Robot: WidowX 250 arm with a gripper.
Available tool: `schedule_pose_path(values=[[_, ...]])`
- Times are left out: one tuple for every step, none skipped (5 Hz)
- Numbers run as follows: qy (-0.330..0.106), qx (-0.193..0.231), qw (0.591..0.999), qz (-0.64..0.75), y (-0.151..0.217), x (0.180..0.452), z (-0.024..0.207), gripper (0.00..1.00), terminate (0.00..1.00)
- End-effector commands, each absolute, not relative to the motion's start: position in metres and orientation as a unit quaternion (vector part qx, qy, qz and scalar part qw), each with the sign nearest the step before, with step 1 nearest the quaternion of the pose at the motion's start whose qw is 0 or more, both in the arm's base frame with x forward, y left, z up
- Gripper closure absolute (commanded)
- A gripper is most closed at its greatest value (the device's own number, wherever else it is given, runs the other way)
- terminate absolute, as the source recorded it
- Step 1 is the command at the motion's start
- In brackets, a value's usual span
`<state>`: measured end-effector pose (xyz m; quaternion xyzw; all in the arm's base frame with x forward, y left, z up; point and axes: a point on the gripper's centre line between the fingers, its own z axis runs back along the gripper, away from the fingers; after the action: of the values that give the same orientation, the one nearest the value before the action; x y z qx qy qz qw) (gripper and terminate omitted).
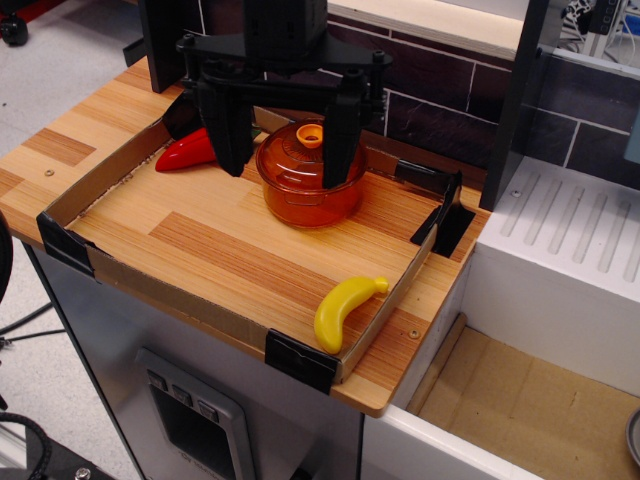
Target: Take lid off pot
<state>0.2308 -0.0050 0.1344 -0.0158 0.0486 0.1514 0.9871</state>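
Banana (345, 310) front | hand (288, 140) spread astride pot (310, 195) (rim part-hidden) | lid (305, 150) on

- You are at a mock kitchen test rig: wooden counter (230, 255) edged with taped cardboard (150, 290).
- Dark tiled backsplash (430, 110), white drainboard (575, 260), and toy banana (345, 310) confirm it.

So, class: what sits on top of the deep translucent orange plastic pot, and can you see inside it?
A domed translucent orange lid with a small ring knob covers the deep translucent orange plastic pot. The black gripper straddles it, jaws open. The pot's contents, if any, cannot be made out.
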Motion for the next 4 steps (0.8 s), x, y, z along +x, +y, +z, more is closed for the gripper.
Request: schedule_pose_path(values=[[0.049,-0.016,0.987,0.151,-0.005,0.231,0.134,0.00,0.00],[0.050,-0.013,0.985,0.162,0.010,0.252,0.116,0.00,0.00],[0.026,0.004,0.981,0.190,0.022,0.273,0.076,0.00,0.00],[0.018,0.017,0.975,0.222,0.034,0.292,0.056,0.00,0.00]])
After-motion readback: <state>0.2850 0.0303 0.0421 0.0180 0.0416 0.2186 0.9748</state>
